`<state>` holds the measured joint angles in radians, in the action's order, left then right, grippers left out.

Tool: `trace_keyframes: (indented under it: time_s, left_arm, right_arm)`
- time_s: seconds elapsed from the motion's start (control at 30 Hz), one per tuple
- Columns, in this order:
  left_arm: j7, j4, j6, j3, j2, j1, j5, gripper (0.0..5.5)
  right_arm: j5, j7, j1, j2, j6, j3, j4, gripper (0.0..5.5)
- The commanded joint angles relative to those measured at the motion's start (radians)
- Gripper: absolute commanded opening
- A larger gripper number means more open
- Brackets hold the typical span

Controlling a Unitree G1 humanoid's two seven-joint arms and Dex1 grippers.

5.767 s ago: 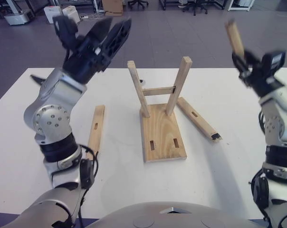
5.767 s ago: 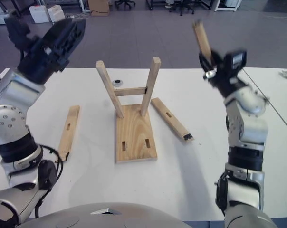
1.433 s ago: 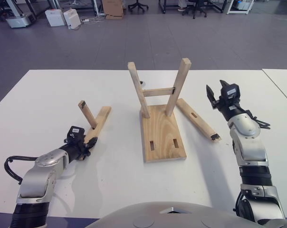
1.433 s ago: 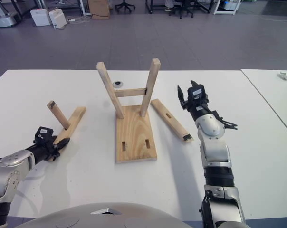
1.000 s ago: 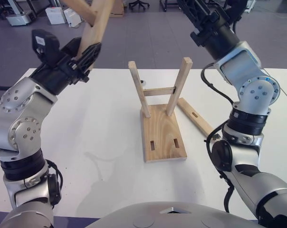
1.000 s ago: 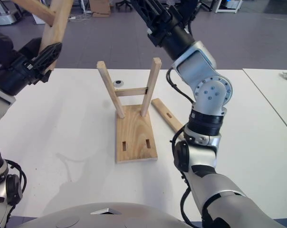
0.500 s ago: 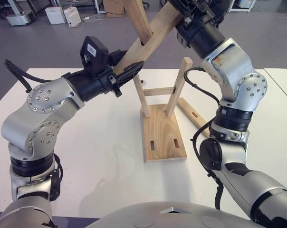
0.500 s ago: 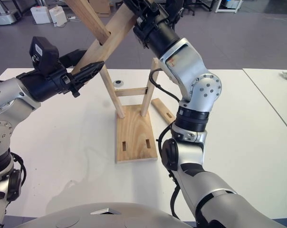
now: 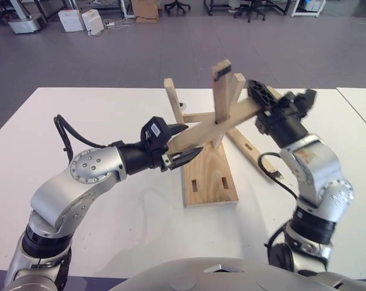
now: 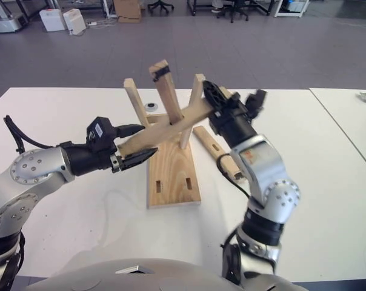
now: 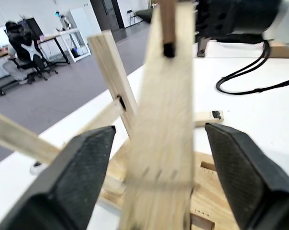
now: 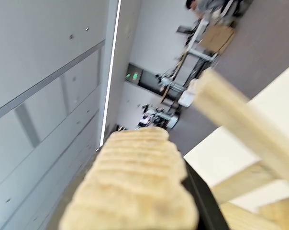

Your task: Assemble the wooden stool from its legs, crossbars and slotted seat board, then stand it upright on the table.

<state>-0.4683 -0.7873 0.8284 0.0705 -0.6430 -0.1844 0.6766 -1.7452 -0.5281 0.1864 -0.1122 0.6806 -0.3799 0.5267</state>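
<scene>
Seat board [image 9: 210, 176] lies flat mid-surface, prob. underside up, w/ one leg pair [image 9: 173, 110] + crossbar [image 9: 195, 117] seated at its far end. Two slots [image 9: 196, 185] at the near end are unfilled. A second leg [image 9: 201, 132] hangs slanted in the air above the board, crossing in front of the standing pair, w/ a crossbar stub [image 9: 222, 91] plugged in & pointing up. Right gripper [image 9: 262, 108] is clamped on its far-right end. Left gripper [image 9: 194, 138] sits at the near-left end, fingers [image 11: 82, 182] apart w/ gaps either side of the wood, so prob. not bearing it. A loose leg [image 9: 251, 150] lies on the surface [image 9: 110, 109], just right of the board. Step in hand, by the look: building the 2nd leg frame. Next move likely calls for fetching the loose leg & pressing its mortise square onto the stub, then seating the frame in the near slots.
</scene>
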Motion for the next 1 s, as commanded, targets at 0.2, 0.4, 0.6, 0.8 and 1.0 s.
trace_keyframes:
  time_s: [0.2,0.4,0.6,0.8,1.0]
  left_arm:
    - [0.005,0.015,-0.062,-0.030,0.007,0.163,-0.056,4.97]
    - [0.019,0.039,-0.086,-0.019,0.014,0.169,-0.123,5.39]
    - [0.022,0.051,-0.089,-0.019,0.030,0.156,-0.149,5.39]
    - [0.031,0.058,-0.089,-0.006,0.063,0.139,-0.164,5.39]
    - [0.029,0.060,-0.086,-0.002,0.089,0.131,-0.170,5.39]
  right_arm:
    - [0.143,0.162,-0.363,-0.202,-0.038,-0.116,0.050,1.01]
    - [0.323,0.260,-0.411,-0.261,-0.051,-0.082,0.020,1.01]
    - [0.423,0.297,-0.371,-0.283,-0.088,-0.049,0.041,1.02]
    - [0.500,0.309,-0.286,-0.281,-0.115,0.011,0.041,1.02]
    - [0.628,0.376,-0.264,-0.316,-0.105,0.076,0.067,1.02]
